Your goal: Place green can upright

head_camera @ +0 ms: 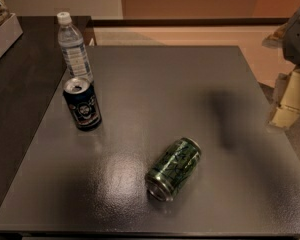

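Note:
The green can [173, 169] lies on its side on the grey table [160, 79], right of centre near the front. It is shiny dark green with a black leaf pattern, and its silver end faces the front left. My gripper [290, 100] shows as cream-coloured parts at the right edge of the view, beyond the table's right edge. It is well to the right of the can, farther back, and apart from it. Nothing is seen in it.
A dark blue can with a round white emblem [82, 104] stands upright at the table's left. A clear water bottle [74, 46] stands just behind it. A dark counter [15, 99] adjoins on the left, with a box [1, 31] at its far corner.

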`<state>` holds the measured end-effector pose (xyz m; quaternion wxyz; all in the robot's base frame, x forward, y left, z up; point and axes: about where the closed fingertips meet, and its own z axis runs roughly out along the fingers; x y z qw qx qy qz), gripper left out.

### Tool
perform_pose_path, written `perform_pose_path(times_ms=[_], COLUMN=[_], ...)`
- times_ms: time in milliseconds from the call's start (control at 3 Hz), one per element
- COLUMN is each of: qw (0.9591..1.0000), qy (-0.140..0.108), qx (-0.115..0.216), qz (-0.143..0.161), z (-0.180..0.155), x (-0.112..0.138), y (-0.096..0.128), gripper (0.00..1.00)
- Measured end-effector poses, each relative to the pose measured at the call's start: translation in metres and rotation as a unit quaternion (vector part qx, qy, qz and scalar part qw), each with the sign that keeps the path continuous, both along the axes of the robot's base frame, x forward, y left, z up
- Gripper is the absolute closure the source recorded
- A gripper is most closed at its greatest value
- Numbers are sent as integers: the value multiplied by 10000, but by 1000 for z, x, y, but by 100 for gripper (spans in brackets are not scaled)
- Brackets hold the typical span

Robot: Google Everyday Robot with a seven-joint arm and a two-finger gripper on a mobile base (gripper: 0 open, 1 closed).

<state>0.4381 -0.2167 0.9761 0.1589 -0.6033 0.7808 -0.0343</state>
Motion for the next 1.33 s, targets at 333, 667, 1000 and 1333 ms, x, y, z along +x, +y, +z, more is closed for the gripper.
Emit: perform_pose_path(times_ms=[333, 667, 1000, 1333], qw=[10000, 9993, 9947, 9843], qy=[-1, 108, 205, 222], qx=[0, 26, 102, 92], qz=[0, 361, 1003, 1751], z=[0, -5, -15, -26], x=[0, 1, 1, -5], y=[0, 12, 32, 56], gripper=[0, 0, 0, 0])
